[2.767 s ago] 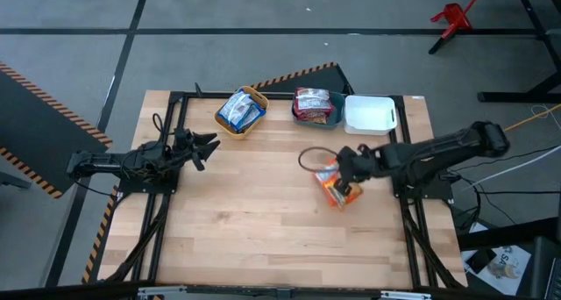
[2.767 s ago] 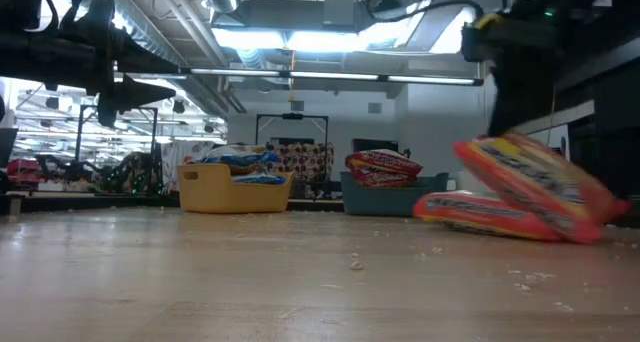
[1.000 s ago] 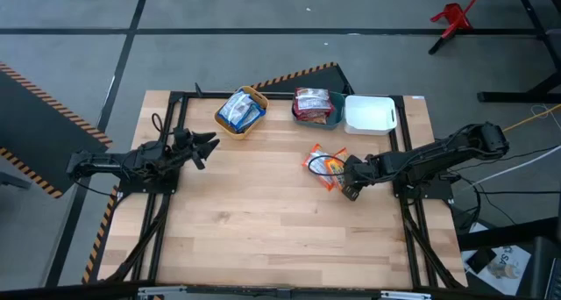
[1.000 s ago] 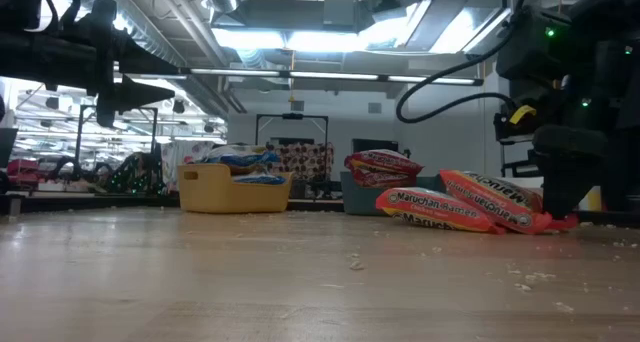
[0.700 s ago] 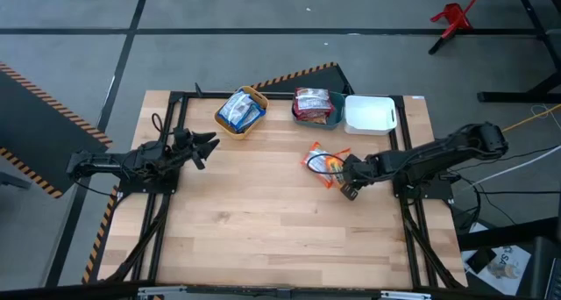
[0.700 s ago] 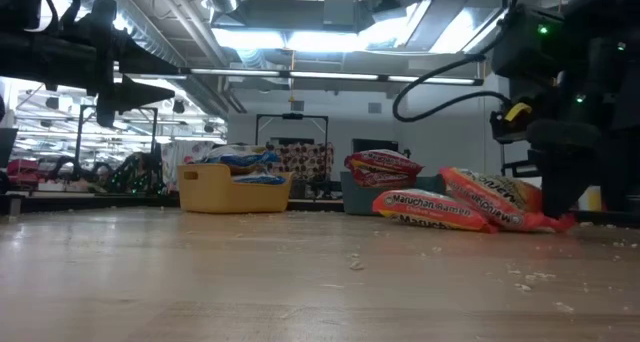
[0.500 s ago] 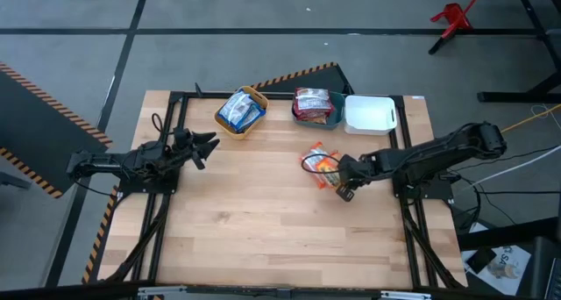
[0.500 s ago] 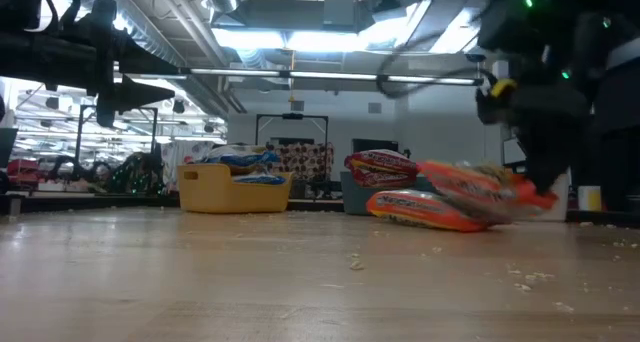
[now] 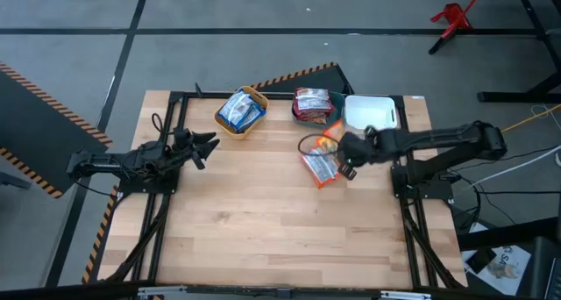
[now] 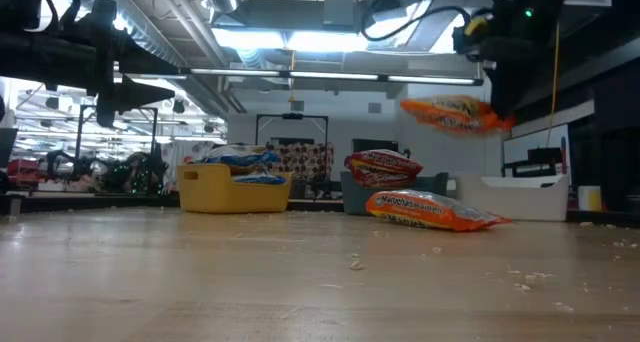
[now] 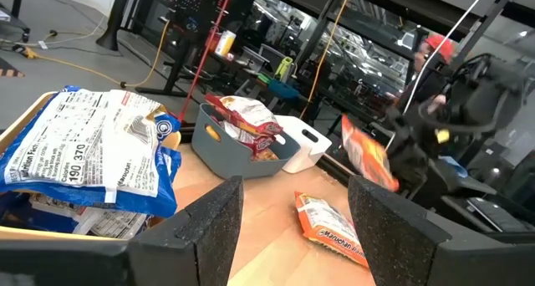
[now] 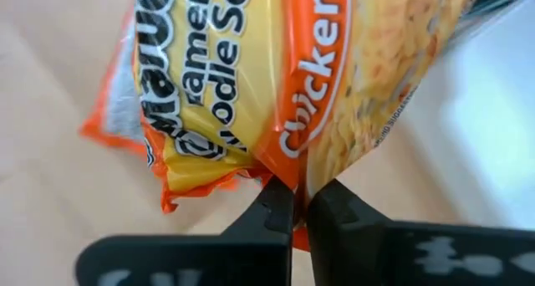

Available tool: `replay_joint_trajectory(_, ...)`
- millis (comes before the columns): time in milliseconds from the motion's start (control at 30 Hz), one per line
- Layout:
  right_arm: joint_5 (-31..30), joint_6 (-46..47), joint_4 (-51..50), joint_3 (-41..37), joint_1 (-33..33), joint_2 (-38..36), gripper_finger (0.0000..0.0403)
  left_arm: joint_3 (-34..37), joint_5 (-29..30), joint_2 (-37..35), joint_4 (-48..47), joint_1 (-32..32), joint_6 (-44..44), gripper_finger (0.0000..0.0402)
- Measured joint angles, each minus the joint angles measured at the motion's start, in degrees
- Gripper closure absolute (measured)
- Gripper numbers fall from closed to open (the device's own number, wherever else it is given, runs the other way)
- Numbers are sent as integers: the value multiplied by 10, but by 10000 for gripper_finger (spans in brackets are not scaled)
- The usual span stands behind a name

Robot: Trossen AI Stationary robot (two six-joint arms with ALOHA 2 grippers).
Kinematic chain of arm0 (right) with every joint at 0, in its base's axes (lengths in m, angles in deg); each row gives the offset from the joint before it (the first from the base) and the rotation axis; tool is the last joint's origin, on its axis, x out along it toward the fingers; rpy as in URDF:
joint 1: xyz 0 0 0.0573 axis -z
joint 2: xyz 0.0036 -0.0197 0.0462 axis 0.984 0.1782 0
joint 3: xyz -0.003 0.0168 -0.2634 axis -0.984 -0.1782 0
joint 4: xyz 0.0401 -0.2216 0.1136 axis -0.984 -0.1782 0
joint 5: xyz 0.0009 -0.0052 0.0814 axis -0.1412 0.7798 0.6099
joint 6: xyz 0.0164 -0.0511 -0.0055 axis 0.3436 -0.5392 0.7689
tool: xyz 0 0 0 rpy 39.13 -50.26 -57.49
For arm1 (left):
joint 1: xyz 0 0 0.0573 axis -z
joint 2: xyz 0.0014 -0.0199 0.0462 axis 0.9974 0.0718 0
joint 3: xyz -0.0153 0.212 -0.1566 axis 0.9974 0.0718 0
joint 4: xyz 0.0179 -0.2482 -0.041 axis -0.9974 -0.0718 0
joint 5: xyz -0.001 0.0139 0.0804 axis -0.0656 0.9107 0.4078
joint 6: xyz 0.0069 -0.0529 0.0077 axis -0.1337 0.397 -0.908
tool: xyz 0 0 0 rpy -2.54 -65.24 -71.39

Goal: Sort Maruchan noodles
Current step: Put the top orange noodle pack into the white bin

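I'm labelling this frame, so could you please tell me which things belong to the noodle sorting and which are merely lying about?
Part of the job:
held orange packet in right gripper
orange packet on table
blue packets in yellow bin
red packets in teal bin
white bin

Lying about:
crumbs
left gripper, waiting at the table's left side

Glossy crinkled plastic packet (image 12: pixel 276 77); matt pale wooden table (image 9: pixel 245 221).

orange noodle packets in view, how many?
2. One orange packet hangs in the air, pinched by the right tool near the white bin. The other lies flat on the table just below it. None visible in the bins, though more may be hidden.
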Motion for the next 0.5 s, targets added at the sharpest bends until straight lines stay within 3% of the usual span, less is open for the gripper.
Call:
replay_joint_trajectory(300, -115, -150, -182, 93, 165, -1, 403, 0, 0, 0, 0, 0, 0, 189)
replay_joint_trajectory(500, -137, -264, -191, 78, 272, 2, 403, 0, 0, 0, 0, 0, -5, 189)
